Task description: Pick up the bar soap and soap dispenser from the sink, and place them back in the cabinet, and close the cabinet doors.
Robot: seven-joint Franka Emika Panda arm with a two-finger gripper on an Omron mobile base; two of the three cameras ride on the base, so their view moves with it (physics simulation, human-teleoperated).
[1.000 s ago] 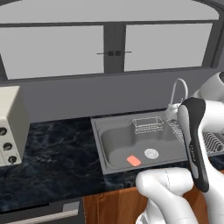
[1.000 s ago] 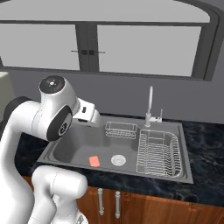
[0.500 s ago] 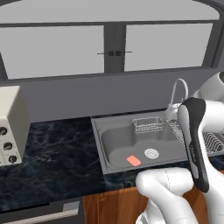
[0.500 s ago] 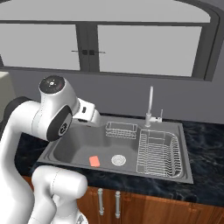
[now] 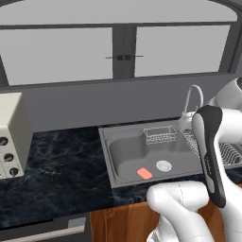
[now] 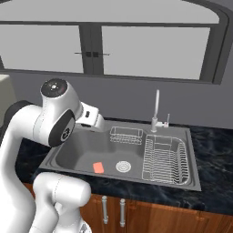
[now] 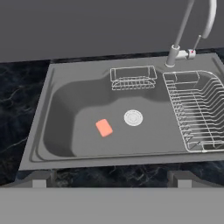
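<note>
So the bar soap (image 7: 104, 127) is seen lying flat on the floor of the sink (image 7: 61, 87), just left of the drain (image 7: 133, 117), below and ahead of the end effector (image 7: 112, 178). The end effector is held wide open with nothing gripped, well above the basin. A small wire basket (image 7: 132, 78) is found past the drain, and a dish rack (image 7: 197, 109) and faucet (image 7: 183, 30) off to the right. Dark marble table (image 7: 17, 105) is seen all around.

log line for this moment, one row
stage: before first pick | gripper: open, above sink | bar soap: on basin floor beside drain
</note>
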